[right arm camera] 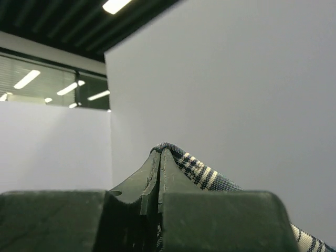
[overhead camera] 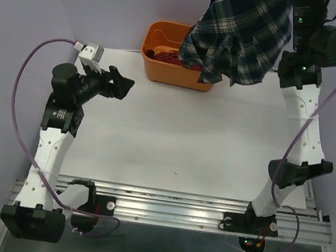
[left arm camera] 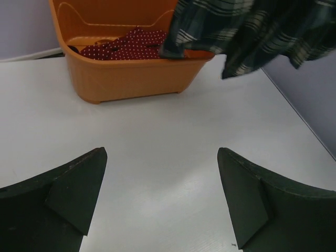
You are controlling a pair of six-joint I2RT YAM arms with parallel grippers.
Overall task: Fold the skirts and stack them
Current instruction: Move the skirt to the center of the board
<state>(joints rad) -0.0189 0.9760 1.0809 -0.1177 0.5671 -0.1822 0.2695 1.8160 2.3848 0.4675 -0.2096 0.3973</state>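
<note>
Top external: tartan skirt [overhead camera: 239, 39] hangs straight down from the right pincer [right arm camera: 160, 157], which is clamped tight on a fold of its upper edge. Long axis is vertical, the cloth is bunched, and the lower hem dangles over the right end of the orange tub [overhead camera: 152, 39], off the table [overhead camera: 185, 135]. Red skirt [left arm camera: 128, 44] lies crumpled inside the tub, beside the hanging hem. Left pincer [left arm camera: 161, 155] has its jaws spread wide and holds nothing; it sits high over the table, pointed at the tub. From it the tartan hem is ahead and up to the right, the red skirt ahead and slightly left. Judgement: the skirt needs to come down flat onto the bare table, and the left arm is the nearer one to catch the free hem and spread it. Right wrist shows only the pinch, plaid between shut fingers against wall and ceiling, with no hem or table. Top view loses that pinch at the frame's upper edge. Left wrist alone shows the gap under the hem and the red skirt's dots.
</note>
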